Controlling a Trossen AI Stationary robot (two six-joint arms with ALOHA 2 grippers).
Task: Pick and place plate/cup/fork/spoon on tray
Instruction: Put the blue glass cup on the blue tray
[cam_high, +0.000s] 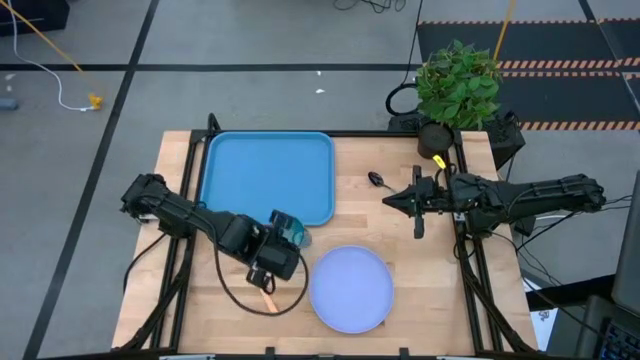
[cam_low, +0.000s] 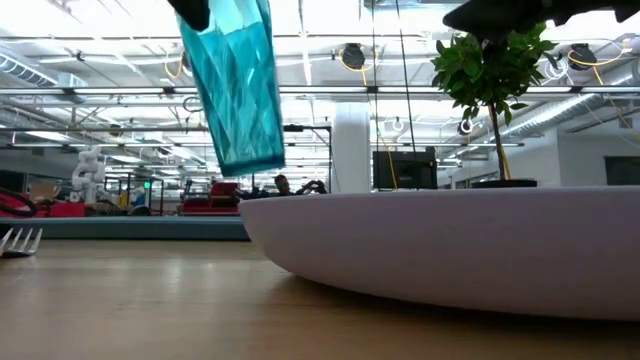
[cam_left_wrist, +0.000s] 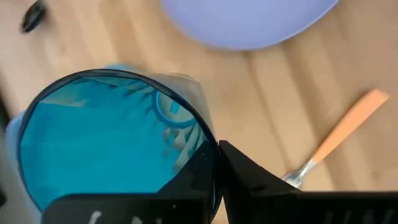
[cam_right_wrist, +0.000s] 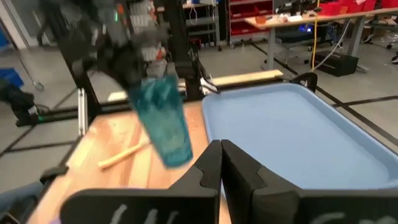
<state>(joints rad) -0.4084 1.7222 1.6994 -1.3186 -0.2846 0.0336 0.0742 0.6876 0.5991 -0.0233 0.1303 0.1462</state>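
Cup (cam_high: 291, 231) between tray (cam_high: 266, 176) and plate (cam_high: 351, 289); fork (cam_high: 266, 297) left of plate; spoon (cam_high: 379, 180) right of tray.

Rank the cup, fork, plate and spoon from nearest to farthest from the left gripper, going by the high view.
From the left gripper:
1. cup, held in its fingers, by the tray's near corner.
2. fork, just beneath the arm.
3. plate, to its right.
4. spoon, far side, near the right gripper.

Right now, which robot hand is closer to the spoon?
The right. The right gripper hovers shut just beside the spoon, near the tray. The left gripper is farther off, by the tray's near corner, holding the cup.
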